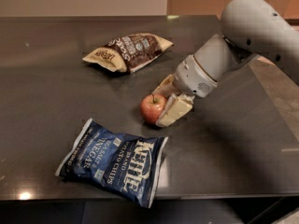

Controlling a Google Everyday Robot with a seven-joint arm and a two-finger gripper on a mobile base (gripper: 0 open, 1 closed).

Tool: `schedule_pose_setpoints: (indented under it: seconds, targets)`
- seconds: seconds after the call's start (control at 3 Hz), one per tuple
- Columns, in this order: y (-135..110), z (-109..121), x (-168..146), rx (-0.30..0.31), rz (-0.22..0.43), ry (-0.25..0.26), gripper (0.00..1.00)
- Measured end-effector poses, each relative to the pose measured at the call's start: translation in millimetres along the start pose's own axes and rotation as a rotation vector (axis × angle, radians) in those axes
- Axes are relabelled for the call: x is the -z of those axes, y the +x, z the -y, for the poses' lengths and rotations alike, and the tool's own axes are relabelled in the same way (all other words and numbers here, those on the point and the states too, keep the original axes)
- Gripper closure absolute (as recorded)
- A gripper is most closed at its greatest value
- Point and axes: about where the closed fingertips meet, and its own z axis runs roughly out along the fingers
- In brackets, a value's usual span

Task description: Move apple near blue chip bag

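Apple by the open hand at mid-desk; short carry to the bag not yet done.
The dark desk (46, 101) carries all. The arm (243, 36) reaches in from the right. The blue chip bag (114, 164) lies flat at the front edge, the brown chip bag (128, 50) well apart at the back. The hand (159, 107) is open by the apple (152, 108), low and near the blue bag's upper corner. Judgement: a firm pinch, a low path front-left, and a set-down just beside the bag, not on its crinkled edge.

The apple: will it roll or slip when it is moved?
Being round, the apple would probably roll on the smooth table if pushed. Its skin looks glossy, so it may slip in the gripper, which is open beside it at mid-table. It is likely firm, not floppy.
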Motion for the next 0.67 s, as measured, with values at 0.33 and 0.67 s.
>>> schedule_pose_setpoints:
  seconds: [0.33, 0.67]
  targets:
    - [-0.8, -0.2, -1.1, 0.001, -0.001, -0.001, 0.00]
    - [-0.9, -0.2, -1.1, 0.001, -0.001, -0.001, 0.00]
